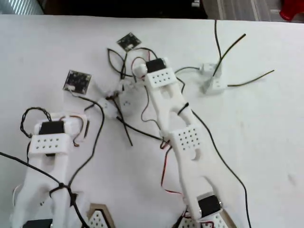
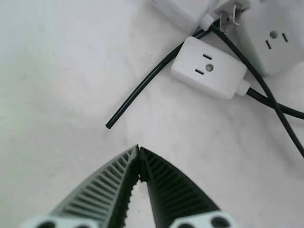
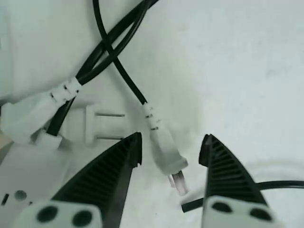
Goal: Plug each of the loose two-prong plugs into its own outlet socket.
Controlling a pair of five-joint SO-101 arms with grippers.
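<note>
right jaws, closest to the right wrist camera, stand spread wide above the counter (image 3: 247, 71) and grip nothing. a slim white plug (image 3: 165, 154) on a black cable lies between them, touching neither (its metal tip points back toward the jaws' base). just beside one jaw lies a flat two-prong plug (image 3: 91, 126), both prongs bare, with the corner of a white socket (image 3: 14, 197) near it.

left jaws, in the left wrist view, are pressed together at the tips and empty, hovering over bare counter short of a cut black cable end (image 2: 110, 124). beyond it an outlet socket (image 2: 209, 69) lies face up, showing two slots and a round hole. a second socket (image 2: 275, 40) sits just beside it, and a plug's metal prongs (image 2: 229, 18) lie near both, unplugged.

the high view adds the right arm (image 1: 185, 137) stretched to mid-counter over the cable tangle and the left arm (image 1: 45, 142) nearer the edge. it also adds a dark circuit board (image 1: 77, 80), a second board (image 1: 128, 42), and a white socket pair (image 1: 211, 78) well apart, trailing wires.
</note>
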